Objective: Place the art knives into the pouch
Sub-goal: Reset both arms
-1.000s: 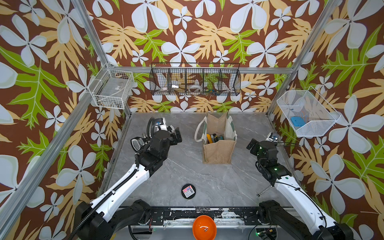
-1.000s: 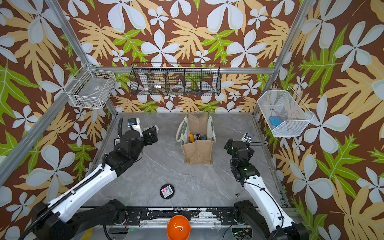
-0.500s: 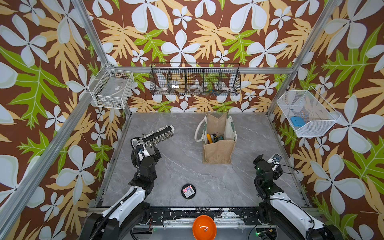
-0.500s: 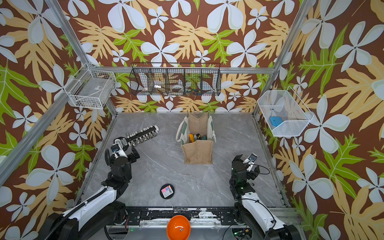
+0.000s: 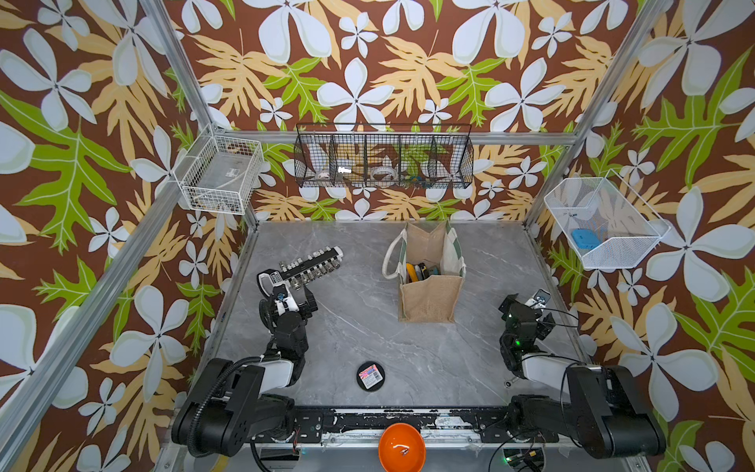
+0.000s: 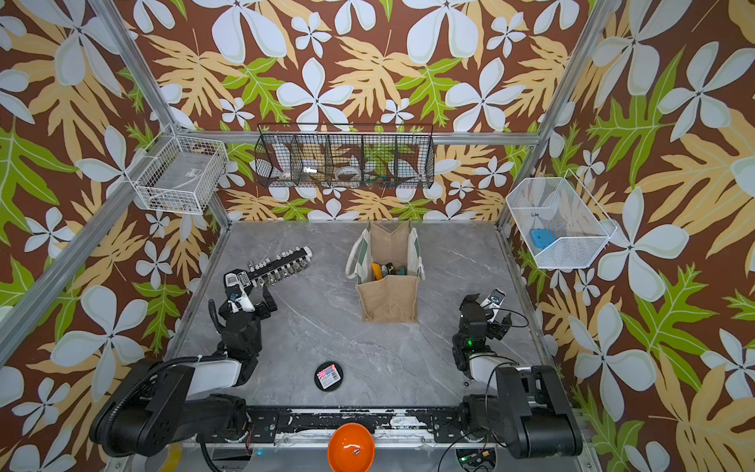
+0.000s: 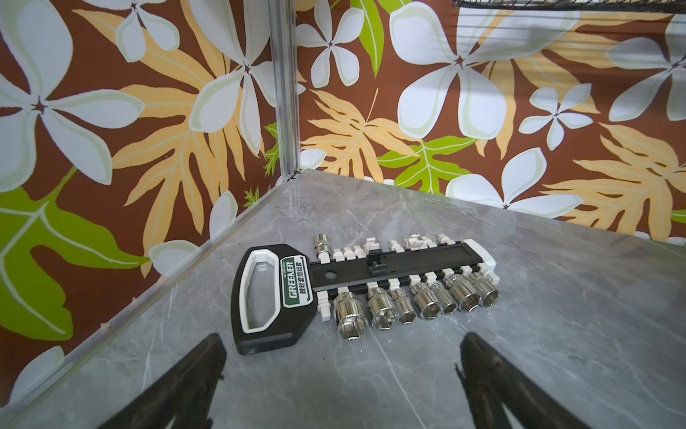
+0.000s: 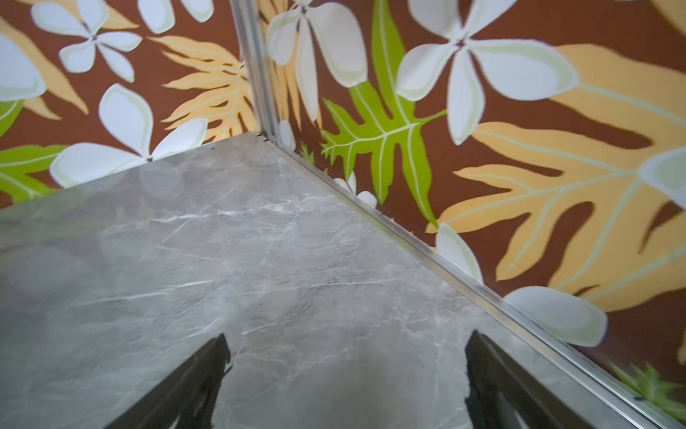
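Note:
The pouch (image 5: 429,298) (image 6: 388,298) stands upright and open at the middle back of the grey table. Several tools lie inside it, among them a yellow one (image 5: 410,273); I cannot tell the art knife apart among them. My left gripper (image 5: 288,291) (image 7: 342,336) is open and empty, low at the left side, facing a socket set (image 7: 389,282). My right gripper (image 5: 525,307) (image 8: 345,336) is open and empty near the right wall, over bare table. Both are well apart from the pouch.
The socket set (image 5: 314,265) lies back left. A round black tin (image 5: 370,376) sits front centre, an orange bowl (image 5: 401,449) below the front rail. A white wire basket (image 5: 220,180), a black wire basket (image 5: 384,159) and a white mesh basket (image 5: 604,220) hang on the walls.
Both arms have drawn back from beside the pouch and folded low at the front corners. The left arm's retreat uncovered the socket set. Both grippers stayed open.

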Robot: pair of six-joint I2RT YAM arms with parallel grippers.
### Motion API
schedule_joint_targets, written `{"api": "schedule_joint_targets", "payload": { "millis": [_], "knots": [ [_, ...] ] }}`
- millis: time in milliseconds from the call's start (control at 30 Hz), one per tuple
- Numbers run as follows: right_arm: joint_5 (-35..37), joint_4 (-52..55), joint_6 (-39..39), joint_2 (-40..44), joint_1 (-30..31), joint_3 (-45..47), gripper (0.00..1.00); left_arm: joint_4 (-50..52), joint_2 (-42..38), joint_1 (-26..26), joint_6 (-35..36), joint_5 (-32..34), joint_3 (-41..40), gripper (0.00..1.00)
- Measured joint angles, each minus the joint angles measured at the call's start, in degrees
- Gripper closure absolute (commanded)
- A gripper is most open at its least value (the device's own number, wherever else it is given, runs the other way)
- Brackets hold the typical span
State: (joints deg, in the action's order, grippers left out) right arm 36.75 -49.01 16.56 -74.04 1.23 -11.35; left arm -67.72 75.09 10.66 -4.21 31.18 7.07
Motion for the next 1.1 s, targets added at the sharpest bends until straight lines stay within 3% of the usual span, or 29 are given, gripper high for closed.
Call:
{"api": "schedule_joint_targets", "payload": {
  "millis": [300, 533, 1100],
  "knots": [
    [-13.2, -5.7, -7.3, -7.1, 0.8, -3.9, 0.0, -4.1, 3.6, -1.7, 1.5, -7.1, -0.3, 0.0],
    [-20.9, -9.5, -11.5, -9.2, 1.3, -2.0, 0.0, -4.5, 3.7, -2.6, 1.5, -9.7, 0.4, 0.0],
    [-23.0, -11.5, -12.7, -9.3, 1.4, -1.9, 0.01, -4.5, 3.7, -3.3, 1.7, -14.4, 0.8, 0.0]
  ]
}}
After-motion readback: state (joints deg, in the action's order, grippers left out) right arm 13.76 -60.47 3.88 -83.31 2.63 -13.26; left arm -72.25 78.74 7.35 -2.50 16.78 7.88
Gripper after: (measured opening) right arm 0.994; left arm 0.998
